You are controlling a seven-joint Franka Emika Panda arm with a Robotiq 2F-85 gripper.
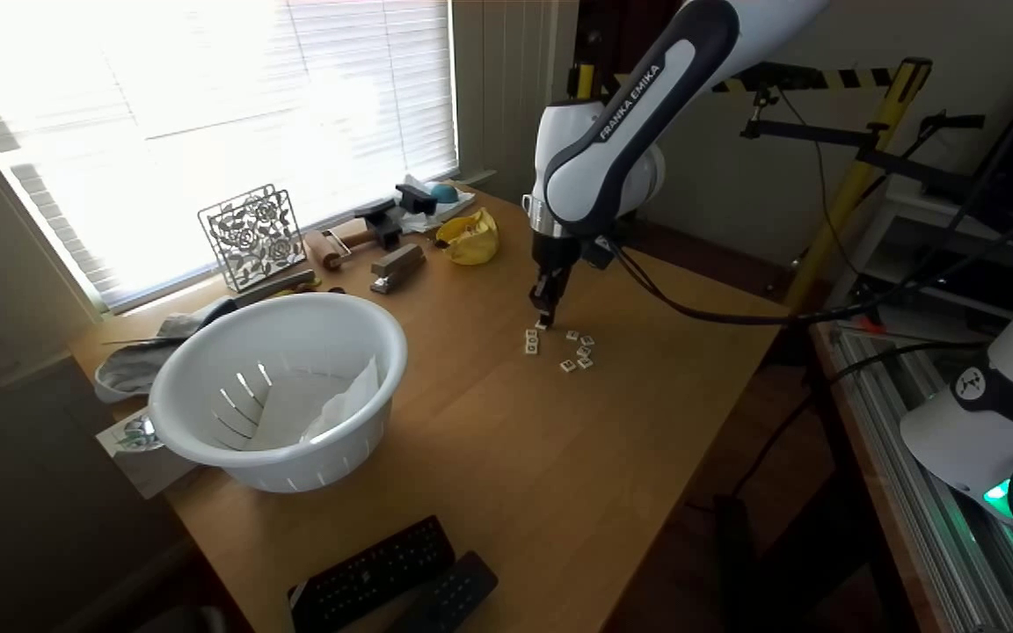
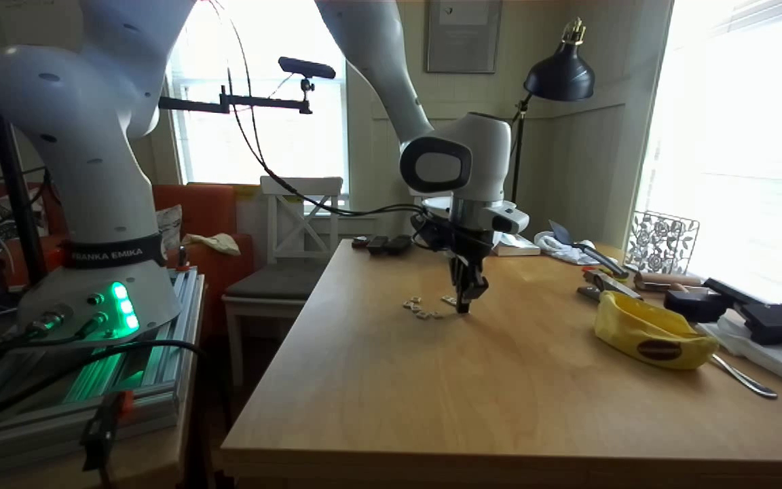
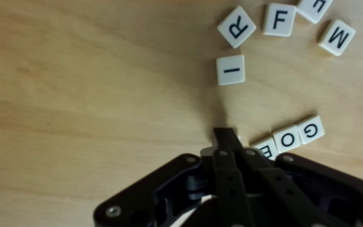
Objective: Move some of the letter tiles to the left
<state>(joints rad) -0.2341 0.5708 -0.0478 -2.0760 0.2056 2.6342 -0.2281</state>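
Several whitish letter tiles lie on the wooden table. In the wrist view, G (image 3: pixel 310 129), O (image 3: pixel 287 139) and a partly covered E tile (image 3: pixel 267 148) form a touching row right of the fingertips. Beyond them lie the I tile (image 3: pixel 231 70), R tile (image 3: pixel 236 26), F tile (image 3: pixel 279 19) and M tile (image 3: pixel 337 37), with another tile (image 3: pixel 314 9) cut off at the top edge. My gripper (image 3: pixel 225 132) is shut, pointing down, its tips low over the table. A sliver of one more tile (image 3: pixel 239 137) shows beside the tips; the fingers hide most of it.
A white perforated bowl (image 1: pixel 322 457) stands on the table, with dark remotes (image 1: pixel 375 571) near the table's end. Toward the window lie a yellow banana-shaped holder (image 2: pixel 649 333), a stapler (image 1: pixel 398 266) and a metal napkin stand (image 1: pixel 256 237). Cables (image 1: pixel 717 315) hang from the arm.
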